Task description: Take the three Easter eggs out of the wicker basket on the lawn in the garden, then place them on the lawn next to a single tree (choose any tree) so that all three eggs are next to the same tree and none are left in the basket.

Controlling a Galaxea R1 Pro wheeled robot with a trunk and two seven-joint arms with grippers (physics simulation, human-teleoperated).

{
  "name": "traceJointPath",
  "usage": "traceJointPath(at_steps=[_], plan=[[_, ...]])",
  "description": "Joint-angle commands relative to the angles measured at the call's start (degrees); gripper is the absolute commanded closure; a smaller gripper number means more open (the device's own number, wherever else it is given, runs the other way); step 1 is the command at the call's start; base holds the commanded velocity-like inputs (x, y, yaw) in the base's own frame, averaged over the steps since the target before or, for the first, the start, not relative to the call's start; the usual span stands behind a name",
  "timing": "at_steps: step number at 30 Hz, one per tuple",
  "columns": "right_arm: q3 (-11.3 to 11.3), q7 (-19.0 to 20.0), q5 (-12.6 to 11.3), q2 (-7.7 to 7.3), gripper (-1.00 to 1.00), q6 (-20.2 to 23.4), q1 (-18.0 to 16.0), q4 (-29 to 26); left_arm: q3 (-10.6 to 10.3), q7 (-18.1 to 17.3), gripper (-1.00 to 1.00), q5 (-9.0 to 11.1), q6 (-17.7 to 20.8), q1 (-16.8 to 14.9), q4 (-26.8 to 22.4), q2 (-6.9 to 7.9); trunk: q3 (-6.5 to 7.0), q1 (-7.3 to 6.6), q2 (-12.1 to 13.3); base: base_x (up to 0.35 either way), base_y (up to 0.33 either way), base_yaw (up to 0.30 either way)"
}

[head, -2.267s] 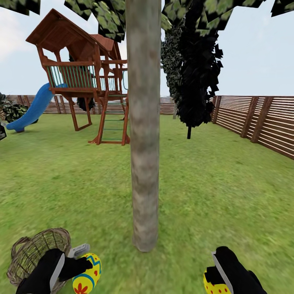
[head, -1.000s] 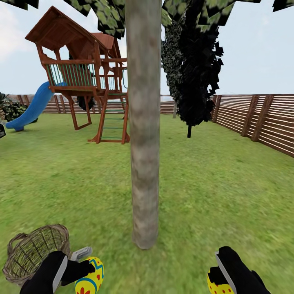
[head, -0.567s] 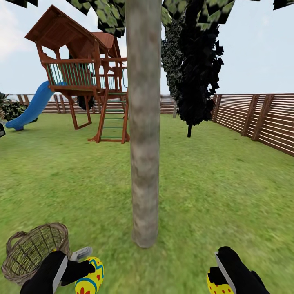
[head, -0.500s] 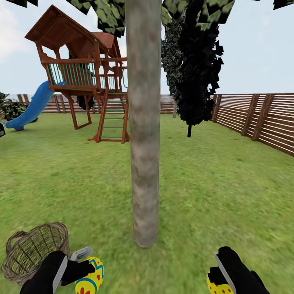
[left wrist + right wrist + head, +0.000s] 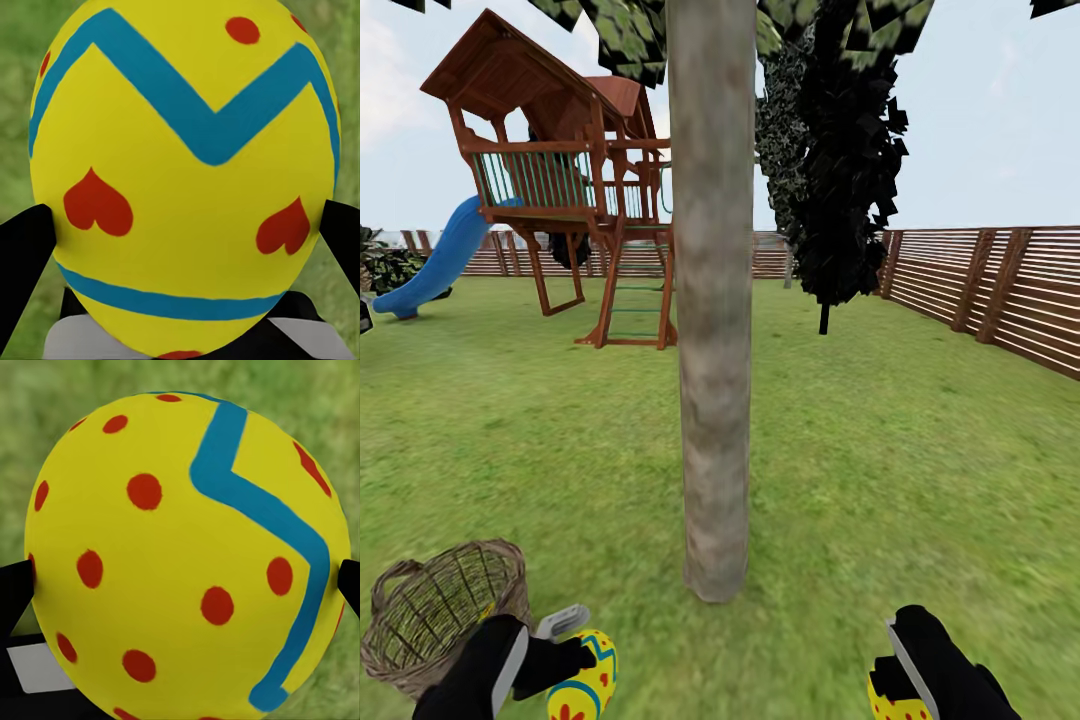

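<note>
The tree rises from the lawn straight ahead, its pale trunk meeting the grass close in front of me. The wicker basket sits on the grass at lower left, with a small yellow patch showing through its weave. My left gripper is shut on an Easter egg just right of the basket. The left wrist view shows that egg with blue zigzag and red hearts between the black fingers. My right gripper is shut on another egg, red-dotted in the right wrist view.
A wooden playset with a blue slide stands far back left. A black tree is behind the trunk to the right. A slatted fence bounds the garden at right and rear. Open grass lies on both sides of the trunk.
The whole picture has shifted slightly, so the camera moved; the basket sits a little higher and further left. Both grippers still hold their eggs in the same places.
</note>
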Motion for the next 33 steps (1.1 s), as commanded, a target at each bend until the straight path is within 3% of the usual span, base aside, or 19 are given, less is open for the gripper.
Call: traceJointPath(at_steps=[1, 26, 28, 30, 33], plan=[[0.2, 0.0, 0.2, -0.08, 1.0, 0.3, 0.0, -0.1, 0.2, -0.3, 1.0, -0.3, 0.3, 0.0, -0.1, -0.1, -0.25, 0.22, -0.5, 0.0, 0.0, 0.0], [0.2, -0.1, 0.1, 0.16, 1.0, 0.2, 0.0, 1.2, 0.2, -0.3, 1.0, -0.3, 0.3, 0.0, 0.6, -0.38, -4.74, 5.72, -10.5, 0.0, 0.0, 0.0], [0.3, 0.0, 0.1, 0.19, 1.0, -1.7, 0.0, 1.6, 0.2, -0.3, 1.0, -0.3, 0.3, 0.0, 0.6, -0.35, -4.74, 5.72, -10.5, 0.0, 0.0, 0.0], [0.2, 0.6, 0.1, -0.03, 1.0, -7.2, 0.0, 4.3, 0.2, -0.3, 1.0, -0.3, 0.3, 0.0, 0.6, -0.35, -4.74, 5.72, -10.5, 0.0, 0.0, 0.0], [0.3, 6.5, 0.6, -0.13, 1.0, -9.0, 0.0, 5.8, 0.2, -0.3, 1.0, -0.3, 0.3, 0.0, 0.6, -0.35, -4.74, 5.72, -10.5, 0.0, 0.0, 0.0]])
